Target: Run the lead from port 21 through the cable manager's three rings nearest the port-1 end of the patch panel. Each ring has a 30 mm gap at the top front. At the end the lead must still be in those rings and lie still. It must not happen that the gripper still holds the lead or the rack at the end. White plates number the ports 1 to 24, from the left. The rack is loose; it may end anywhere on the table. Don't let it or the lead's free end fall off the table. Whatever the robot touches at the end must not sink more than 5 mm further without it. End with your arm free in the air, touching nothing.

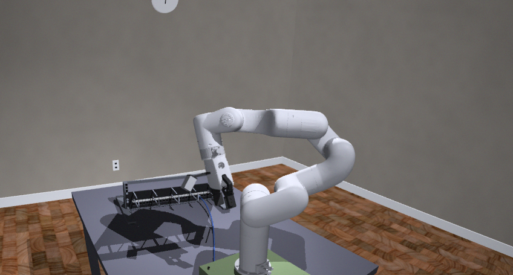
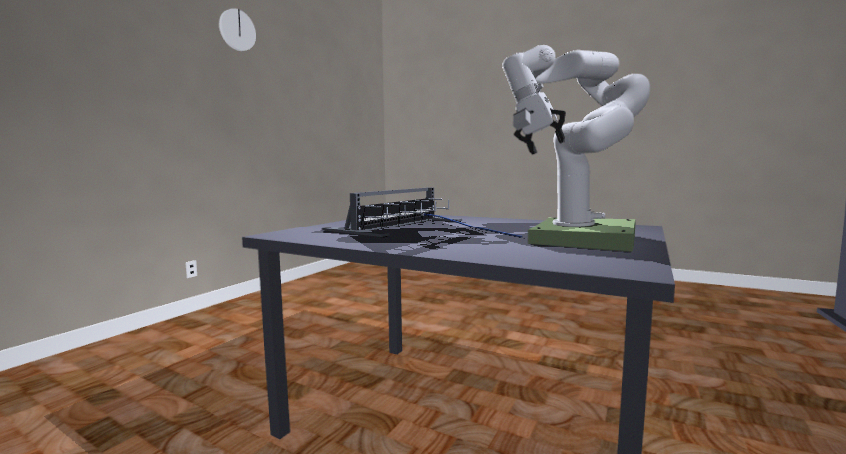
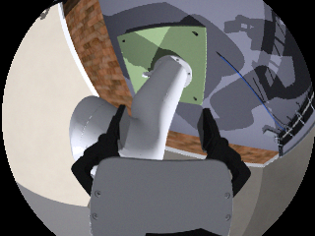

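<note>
The black rack [image 1: 160, 180] [image 2: 385, 208] [image 3: 291, 125] with the patch panel and the cable manager stands at the far side of the table [image 1: 86, 203] [image 2: 475, 265]. The blue lead [image 1: 211, 229] [image 2: 475, 227] [image 3: 243, 79] leaves a port near the rack's right end in the top view and runs over the table top to the arm's green base [image 1: 219, 266] [image 2: 585, 232] [image 3: 141, 59]. It passes through no ring that I can see. The rings [image 1: 138, 200] at the port-1 end are small. My gripper [image 1: 224, 199] [image 2: 543, 138] [image 3: 164, 115] is open and empty, high above the table, off the rack's right end.
The lead's free end lies close to the green base, on the table. The wrist view looks back at my own arm and base. A grey wrist camera box [image 1: 189, 182] juts from the arm in front of the rack.
</note>
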